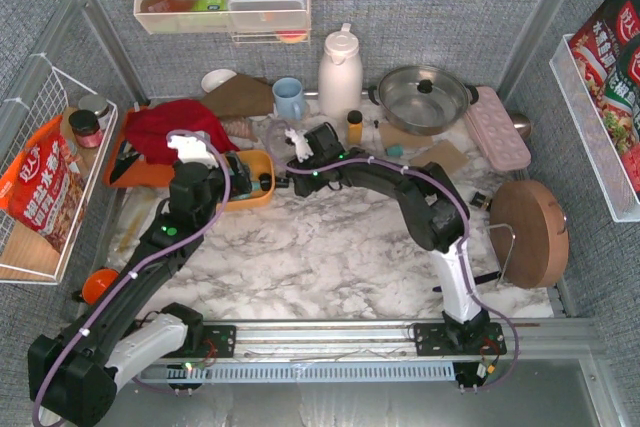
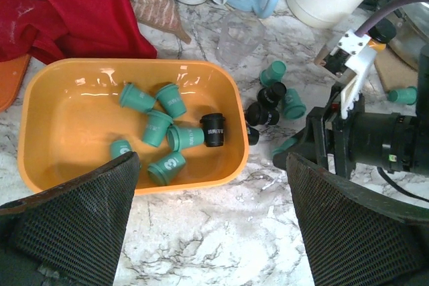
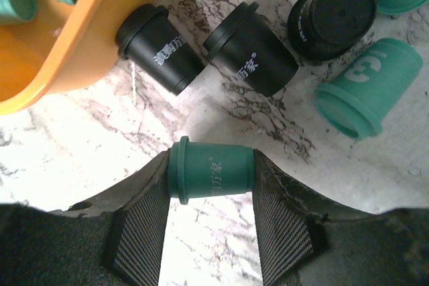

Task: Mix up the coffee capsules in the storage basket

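Teal capsule [image 3: 211,169] sits clamped in the right jaws near the orange storage basket [image 3: 74,45]; left jaws stand wide apart above the bench [image 2: 214,246].

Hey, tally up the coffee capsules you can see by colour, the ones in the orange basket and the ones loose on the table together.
Teal capsules: 10
Black capsules: 4
Total: 14, including the teal capsule between the right fingers.
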Motion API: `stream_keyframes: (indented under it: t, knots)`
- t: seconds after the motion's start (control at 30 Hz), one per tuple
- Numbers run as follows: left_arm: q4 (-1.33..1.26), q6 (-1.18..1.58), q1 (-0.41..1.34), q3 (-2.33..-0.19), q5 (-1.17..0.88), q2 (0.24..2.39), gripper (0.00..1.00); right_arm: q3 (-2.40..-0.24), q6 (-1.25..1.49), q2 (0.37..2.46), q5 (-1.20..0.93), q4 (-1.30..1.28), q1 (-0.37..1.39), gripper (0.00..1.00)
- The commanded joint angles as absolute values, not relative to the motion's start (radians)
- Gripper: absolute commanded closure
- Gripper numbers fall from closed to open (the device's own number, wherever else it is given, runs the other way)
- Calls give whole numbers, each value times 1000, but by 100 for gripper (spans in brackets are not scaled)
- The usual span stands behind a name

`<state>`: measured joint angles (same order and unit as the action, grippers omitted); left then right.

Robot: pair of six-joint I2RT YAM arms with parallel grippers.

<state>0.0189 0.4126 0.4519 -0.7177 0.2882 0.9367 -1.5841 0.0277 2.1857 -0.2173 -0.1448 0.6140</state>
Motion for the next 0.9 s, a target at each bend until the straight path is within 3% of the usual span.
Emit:
stream_keyframes:
  t: [0.0, 0.2, 0.4, 0.6, 0.87]
  knots:
    - [-29, 426, 452, -714, 267, 940, 1, -1558, 22, 2122, -227, -154, 616, 60]
    - [-180, 392, 453, -646, 144, 942, 1, -1448, 17, 1960, -216, -128, 617, 61]
    - [-598, 232, 531, -470, 31, 968, 1, -1317, 3, 1757, -204, -107, 615, 61]
    - [-974, -61, 656, -398, -124, 1151, 1, -1174, -2, 1542, -244, -58, 615, 61]
    - [-1546, -265, 673, -278, -367, 1443, 1, -1039, -6, 1323, -350, -36, 615, 61]
